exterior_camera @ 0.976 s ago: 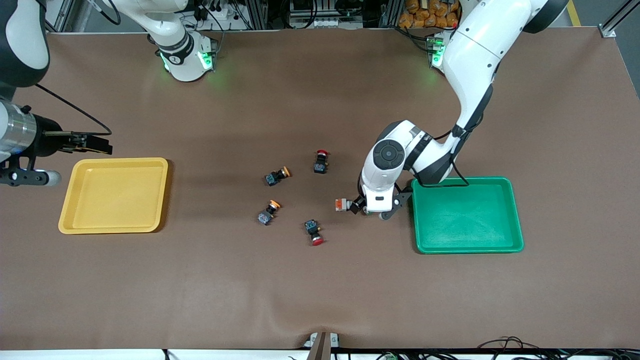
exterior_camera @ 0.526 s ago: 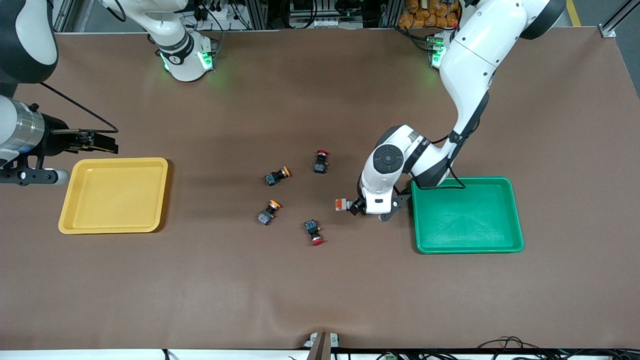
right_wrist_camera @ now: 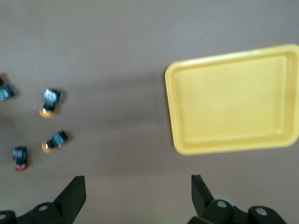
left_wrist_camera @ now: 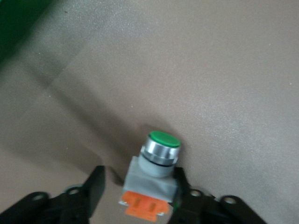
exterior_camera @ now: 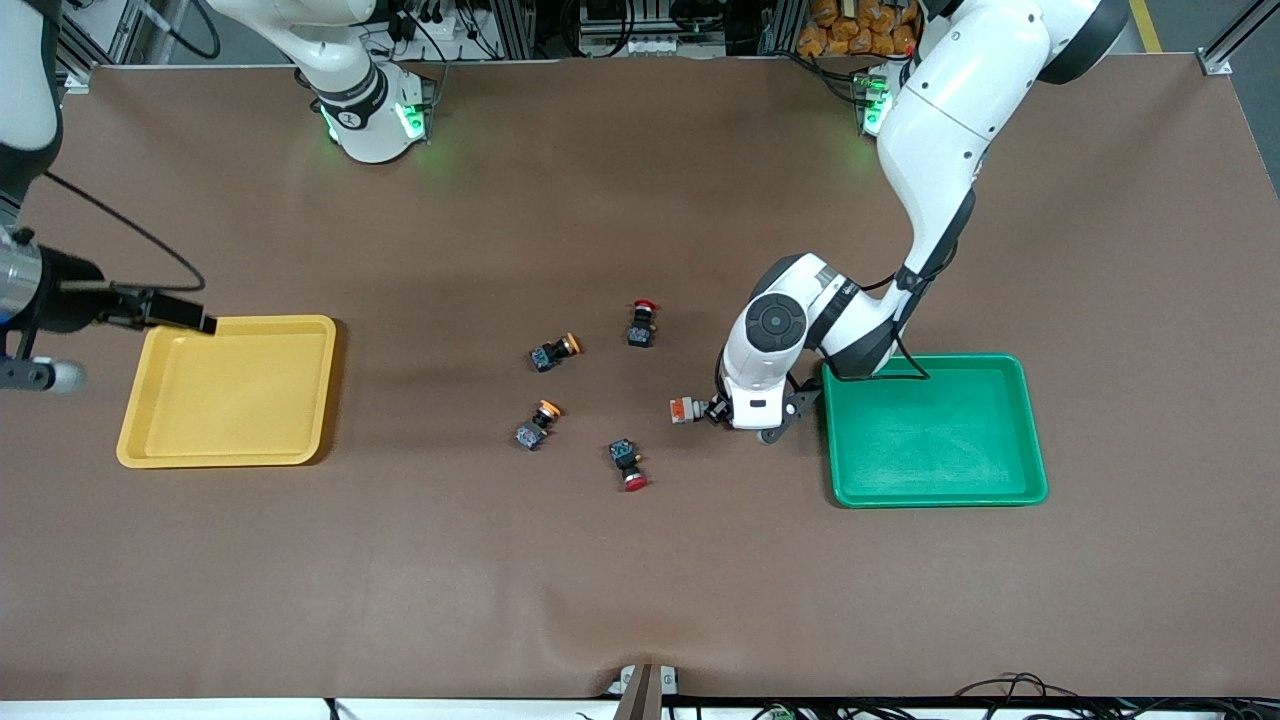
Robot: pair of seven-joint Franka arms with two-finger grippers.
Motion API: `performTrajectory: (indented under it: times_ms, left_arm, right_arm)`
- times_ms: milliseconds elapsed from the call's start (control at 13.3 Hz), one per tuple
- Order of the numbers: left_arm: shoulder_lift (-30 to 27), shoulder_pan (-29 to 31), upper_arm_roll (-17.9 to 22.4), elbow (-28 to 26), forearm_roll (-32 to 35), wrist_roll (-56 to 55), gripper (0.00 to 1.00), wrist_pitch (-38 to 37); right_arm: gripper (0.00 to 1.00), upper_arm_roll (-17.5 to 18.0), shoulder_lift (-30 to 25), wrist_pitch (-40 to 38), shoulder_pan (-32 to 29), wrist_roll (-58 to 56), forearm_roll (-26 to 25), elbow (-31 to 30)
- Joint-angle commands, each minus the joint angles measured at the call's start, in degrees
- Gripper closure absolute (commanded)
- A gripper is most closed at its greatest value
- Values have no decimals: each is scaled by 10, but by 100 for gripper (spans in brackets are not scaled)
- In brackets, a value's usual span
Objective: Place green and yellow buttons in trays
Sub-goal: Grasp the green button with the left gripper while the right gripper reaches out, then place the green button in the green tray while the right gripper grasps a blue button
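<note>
Green-capped button [left_wrist_camera: 152, 176] being closed on (left gripper [left_wrist_camera: 138, 189])

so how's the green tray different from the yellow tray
The green tray lies at the left arm's end of the table, with the left end effector low beside it; the yellow tray lies at the right arm's end, with the right end effector over its corner. Both are shallow, rimmed and hold nothing.

Green-capped white button [left_wrist_camera: 156, 163] lies on its side beside the green tray [exterior_camera: 1030, 430]; two orange-capped buttons [exterior_camera: 555, 351] [exterior_camera: 536, 423] lie mid-frame; yellow tray [exterior_camera: 135, 420] lies centre-left.
</note>
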Motion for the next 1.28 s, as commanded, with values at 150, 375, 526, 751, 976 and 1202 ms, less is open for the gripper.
performTrajectory:
  times_ms: [150, 375, 526, 751, 976, 1202]
  left_arm:
    - [-1, 4, 1, 6, 21, -6, 100, 3]
    - [-38, 39, 0, 1, 28, 37, 100, -25]
    - [-69, 66, -1, 1, 28, 80, 100, -61]
    - [-106, 100, -1, 1, 27, 146, 100, -119]
    - [-118, 155, -1, -20, 33, 188, 100, -138]
    - [-114, 227, -1, -47, 69, 263, 100, -128]
  right_arm:
    - [0, 7, 66, 38, 49, 157, 10, 4]
    - [0, 6, 111, 97, 99, 258, 8, 4]
    - [0, 6, 148, 145, 126, 309, 4, 4]
    - [0, 7, 188, 205, 158, 396, 7, 4]
    - [0, 7, 231, 272, 191, 461, 10, 5]
    - [0, 7, 251, 291, 232, 542, 6, 5]
